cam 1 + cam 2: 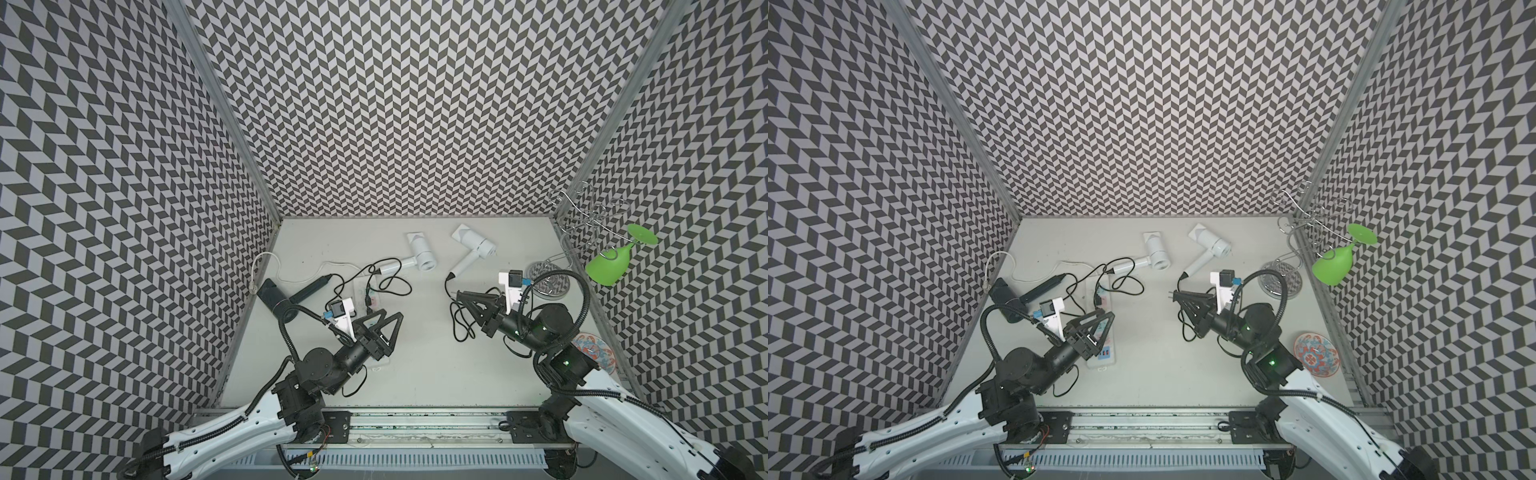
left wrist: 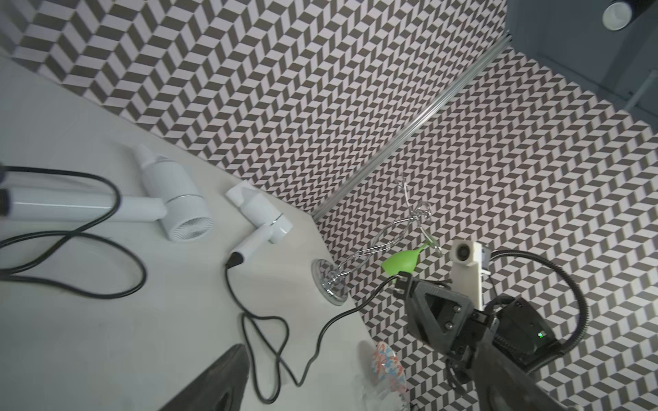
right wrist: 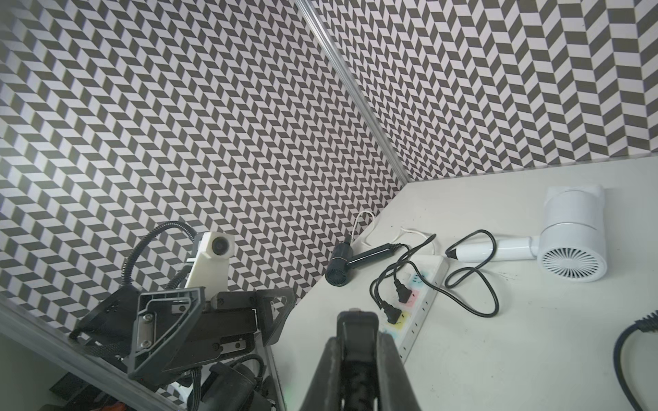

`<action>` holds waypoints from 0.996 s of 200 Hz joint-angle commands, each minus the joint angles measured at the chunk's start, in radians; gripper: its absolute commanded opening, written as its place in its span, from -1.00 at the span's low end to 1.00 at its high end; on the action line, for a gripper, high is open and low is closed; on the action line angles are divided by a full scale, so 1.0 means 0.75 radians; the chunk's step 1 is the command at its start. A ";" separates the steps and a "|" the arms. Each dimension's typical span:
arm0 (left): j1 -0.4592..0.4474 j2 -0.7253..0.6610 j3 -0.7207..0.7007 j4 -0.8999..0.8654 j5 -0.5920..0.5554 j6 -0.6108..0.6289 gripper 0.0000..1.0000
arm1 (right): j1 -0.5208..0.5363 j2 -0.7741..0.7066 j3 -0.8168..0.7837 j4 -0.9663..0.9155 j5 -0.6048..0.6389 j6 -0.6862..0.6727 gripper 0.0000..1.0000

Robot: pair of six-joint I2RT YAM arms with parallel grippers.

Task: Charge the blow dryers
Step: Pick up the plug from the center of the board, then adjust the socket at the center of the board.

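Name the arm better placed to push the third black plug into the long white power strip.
Right. The right gripper is shut on the black two-prong plug of the white hair dryer nearest it. The left gripper stands open and empty above the long white power strip.

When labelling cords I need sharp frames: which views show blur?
Left wrist view: the near white dryer handle and the plate are soft. Right wrist view: the right hand is out of focus. Both top views: sharp throughout.

Glossy white plastic blow dryers (image 1: 420, 252), shiny chrome metal wire rack (image 2: 330, 282), smooth green plastic goblet (image 1: 606, 266), matt pale worktop (image 1: 415, 374).
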 commanded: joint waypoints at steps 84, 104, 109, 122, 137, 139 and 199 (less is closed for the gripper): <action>0.349 0.027 -0.071 -0.623 0.107 -0.022 0.98 | -0.037 0.054 0.030 -0.021 -0.008 -0.072 -1.00; 0.489 0.166 -0.102 -0.529 0.277 0.024 0.98 | -0.037 0.067 0.032 -0.022 -0.010 -0.071 -1.00; 0.521 0.195 -0.111 -0.495 0.323 0.034 0.98 | -0.036 0.072 0.034 -0.026 -0.007 -0.072 -1.00; 0.581 0.273 -0.140 -0.400 0.421 0.055 0.98 | -0.039 0.087 0.044 -0.051 0.000 -0.072 -1.00; 0.611 0.338 -0.153 -0.330 0.478 0.067 0.98 | -0.040 0.112 0.067 -0.102 0.022 -0.079 -1.00; 0.613 0.345 -0.154 -0.322 0.481 0.069 0.98 | -0.041 0.117 0.070 -0.108 0.025 -0.080 -1.00; 0.631 0.470 -0.207 -0.138 0.604 0.069 0.98 | -0.047 0.242 0.129 -0.208 0.017 -0.113 -1.00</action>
